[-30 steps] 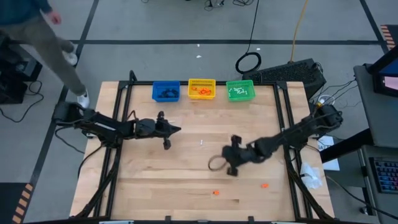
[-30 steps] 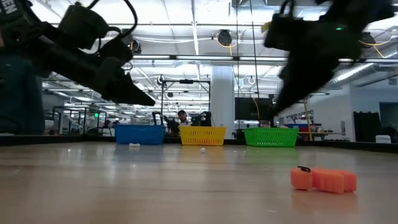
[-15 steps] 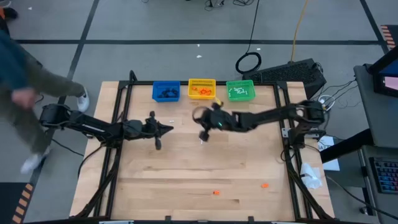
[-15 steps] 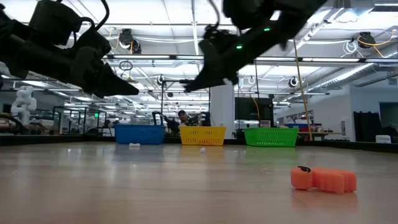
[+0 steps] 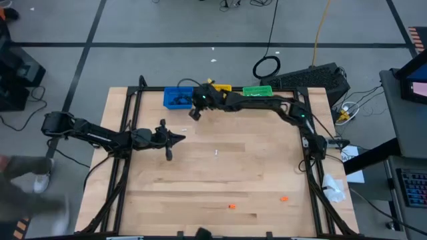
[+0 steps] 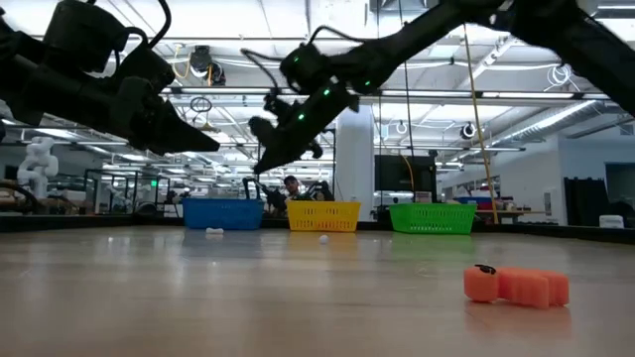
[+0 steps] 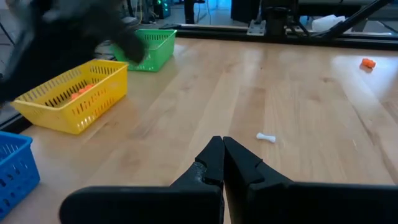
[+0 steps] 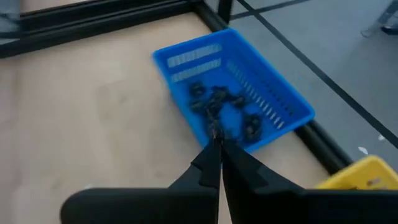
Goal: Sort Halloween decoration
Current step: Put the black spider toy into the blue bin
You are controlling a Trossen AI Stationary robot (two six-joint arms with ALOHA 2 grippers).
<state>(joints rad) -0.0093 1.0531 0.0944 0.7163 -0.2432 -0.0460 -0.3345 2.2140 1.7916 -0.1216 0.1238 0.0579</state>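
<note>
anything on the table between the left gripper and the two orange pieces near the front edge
Only a small white piece. In the high view, the stretch from the left gripper to the orange pieces holds nothing else; the white piece lies near the line to the right-hand one.

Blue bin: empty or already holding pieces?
Holding pieces. The blue bin has a cluster of small black trinkets on its floor, seen past the right gripper.

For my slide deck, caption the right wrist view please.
Right gripper, shut, poised at the edge of the blue bin holding black trinkets.

Three bins point(image 5: 217, 95) line the counter's point(image 5: 213, 187) far edge; right tool point(image 5: 194, 112) just before the leftmost, left tool point(image 5: 183, 139) nearer, left.
</note>
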